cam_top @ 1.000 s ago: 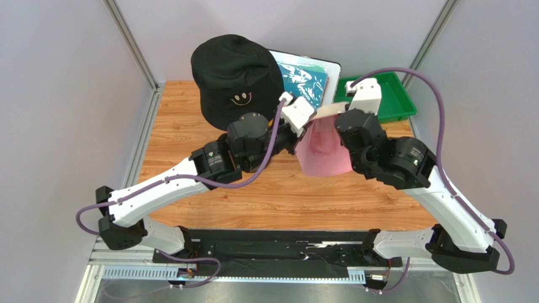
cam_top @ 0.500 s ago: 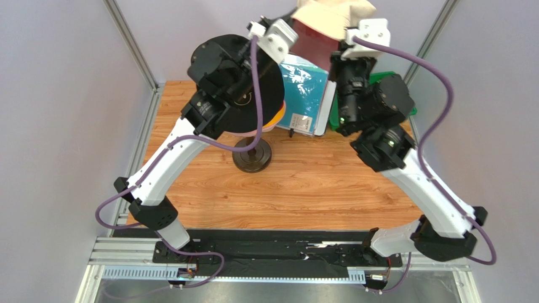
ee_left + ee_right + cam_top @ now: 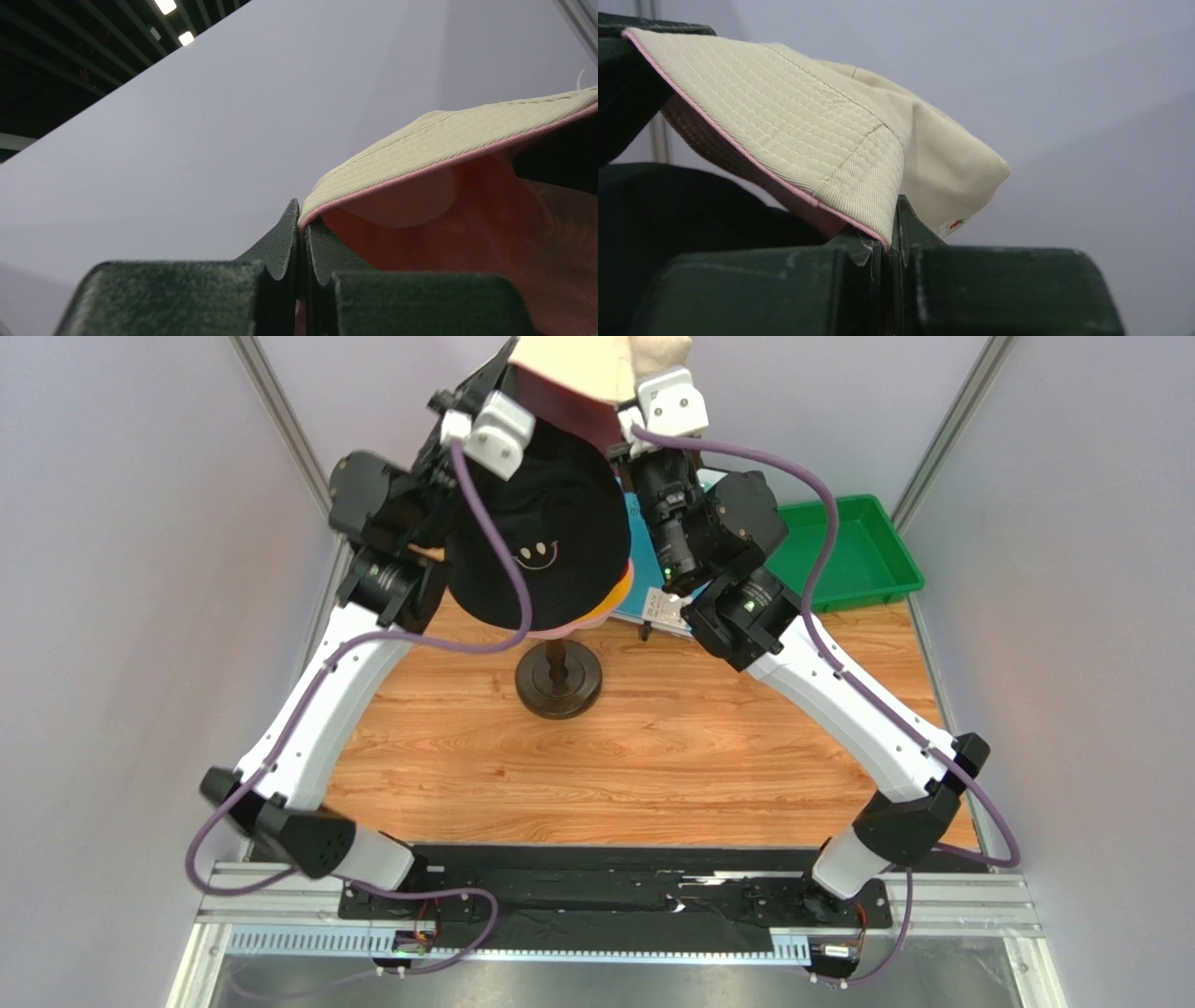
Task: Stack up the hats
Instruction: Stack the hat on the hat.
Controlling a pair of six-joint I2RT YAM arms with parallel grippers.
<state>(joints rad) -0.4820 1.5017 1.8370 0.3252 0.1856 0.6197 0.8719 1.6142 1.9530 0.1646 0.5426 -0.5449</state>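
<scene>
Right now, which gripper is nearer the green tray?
Right. The right gripper pinches the beige hat on the side toward the green tray; the left gripper pinches its opposite side, above the black hat.

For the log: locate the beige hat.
The beige hat is top centre in the top view, above the black hat, brim pinched by left gripper and right gripper.

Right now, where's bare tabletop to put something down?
Bare wood spans the near half of the table, between the stand base and the arms' mounting rail. Far side is crowded: black hat on the stand, green tray at right, and left claw and right claw shut on the beige hat above it.
</scene>
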